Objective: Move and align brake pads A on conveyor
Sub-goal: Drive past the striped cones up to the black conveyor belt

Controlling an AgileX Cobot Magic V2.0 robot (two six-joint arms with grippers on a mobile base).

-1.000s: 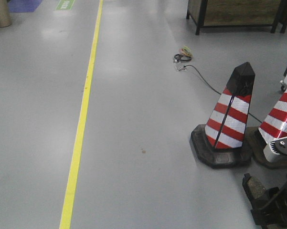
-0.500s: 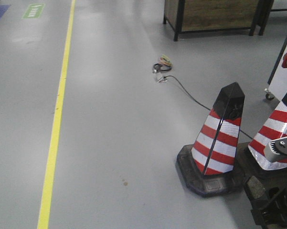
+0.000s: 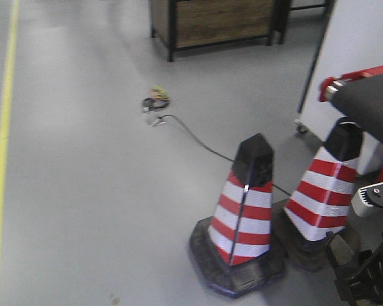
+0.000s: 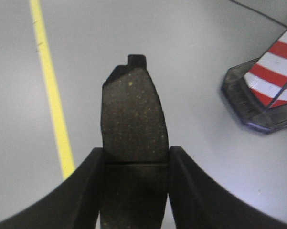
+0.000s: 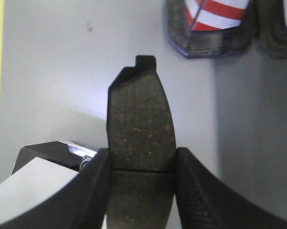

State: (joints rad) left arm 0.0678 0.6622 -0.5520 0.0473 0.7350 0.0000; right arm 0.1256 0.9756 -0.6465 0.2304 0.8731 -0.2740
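Observation:
Each of my grippers carries one brake pad A above the grey floor. In the left wrist view, the left gripper [image 4: 135, 153] is shut on a dark speckled pad [image 4: 133, 109] that sticks out forward with its end tab on top. The right wrist view shows the same grip: my right gripper [image 5: 142, 154] is shut on a pad [image 5: 141, 114], fingers [image 5: 196, 186] clamped at its middle groove. One end of the conveyor [image 3: 369, 102], a dark belt with a red edge strip, shows at the right of the front view. Black arm parts [image 3: 363, 277] fill the bottom right corner.
Two red-and-white traffic cones [image 3: 242, 210] [image 3: 328, 191] stand on the floor in front of the conveyor end. A cable [image 3: 191, 137] runs across the floor to a small bundle. A wooden cabinet [image 3: 216, 19] stands at the back, a yellow line [image 3: 0, 166] runs at the left.
The front view has swung to the right: yellow line, cable and cones have shifted left in the frame, and the conveyor end has come into sight at the right.

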